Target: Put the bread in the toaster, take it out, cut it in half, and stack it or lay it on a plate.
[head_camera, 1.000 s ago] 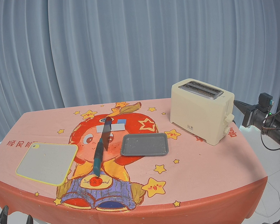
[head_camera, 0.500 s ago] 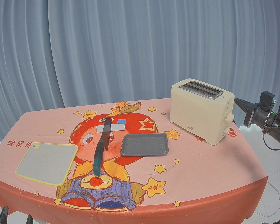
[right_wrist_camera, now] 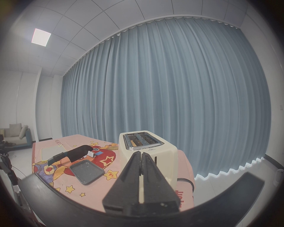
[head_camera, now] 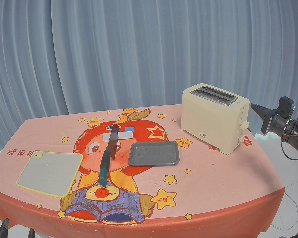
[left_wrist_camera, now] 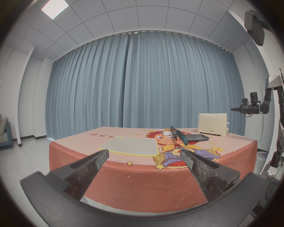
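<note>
Your right gripper (head_camera: 258, 109) hangs off the table's (head_camera: 212, 187) right edge, just beside the toaster's (head_camera: 215, 117) lever end, with its two fingers pressed together and nothing between them. That narrow tip would suit working the lever knob (head_camera: 245, 125) rather than grasping. From the right wrist the closed tip (right_wrist_camera: 141, 156) points straight at the cream housing (right_wrist_camera: 148, 153). A tan patch low inside one slot (right_wrist_camera: 132, 143) looks like the bread, so treat the slice as probably seated in the toaster, though you cannot be sure from here. Your left gripper (head_camera: 16, 234) waits low off the near left corner, a little above the table top, its fingers spread wide and empty (left_wrist_camera: 144, 153). There it is out of the way, yet on the side where the yellow-rimmed cutting board (head_camera: 50, 173) lies. The knife (head_camera: 107, 155), teal handle toward you and dark blade away, sits between that board and the grey tray-like plate (head_camera: 154, 153). It appears propped at a tilt, which would leave the handle easy to grip; what props it is not clear. Board, knife and plate run in a row from left to right, so each later step has its piece close by. Two small white and blue blocks (head_camera: 118, 135) lie behind the blade.
</note>
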